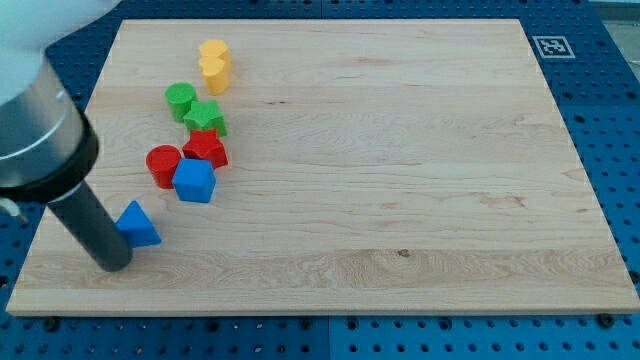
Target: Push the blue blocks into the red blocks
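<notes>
My tip [112,264] rests on the board at the view's lower left, touching or just left of the blue triangular block [137,224]. A blue cube-like block [194,181] lies up and right of it, touching the red cylinder [162,164] on its left and the red star-shaped block [206,148] above it. The rod rises from the tip toward the view's upper left and hides part of the board's left edge.
A green cylinder [181,101] and a green star-shaped block [206,118] sit just above the red star. Two yellow blocks [214,66] stand near the view's top. The wooden board [400,180] lies on a blue pegboard; a marker tag [549,45] is at the top right.
</notes>
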Controlling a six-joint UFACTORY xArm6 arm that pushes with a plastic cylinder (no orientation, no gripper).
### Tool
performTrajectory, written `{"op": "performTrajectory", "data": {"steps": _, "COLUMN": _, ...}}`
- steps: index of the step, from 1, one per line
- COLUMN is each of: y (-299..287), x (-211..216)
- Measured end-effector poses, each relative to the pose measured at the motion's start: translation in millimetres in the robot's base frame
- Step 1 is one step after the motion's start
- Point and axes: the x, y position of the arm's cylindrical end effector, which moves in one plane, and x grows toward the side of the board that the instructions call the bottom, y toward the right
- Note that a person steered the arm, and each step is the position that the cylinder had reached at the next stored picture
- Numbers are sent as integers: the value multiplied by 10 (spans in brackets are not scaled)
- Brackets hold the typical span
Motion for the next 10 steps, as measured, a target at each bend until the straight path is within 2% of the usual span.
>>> {"op": "performTrajectory", "data": {"steps": 4, "y": 190, "x": -395}}
{"op": "performTrajectory", "data": {"steps": 5, "y": 228, "x": -189}}
{"op": "performTrajectory", "data": {"steps": 6, "y": 360, "x": -209}}
{"op": "performTrajectory", "data": {"steps": 8, "y": 469, "x": -591}}
{"op": "performTrajectory", "data": {"steps": 10, "y": 511, "x": -796}}
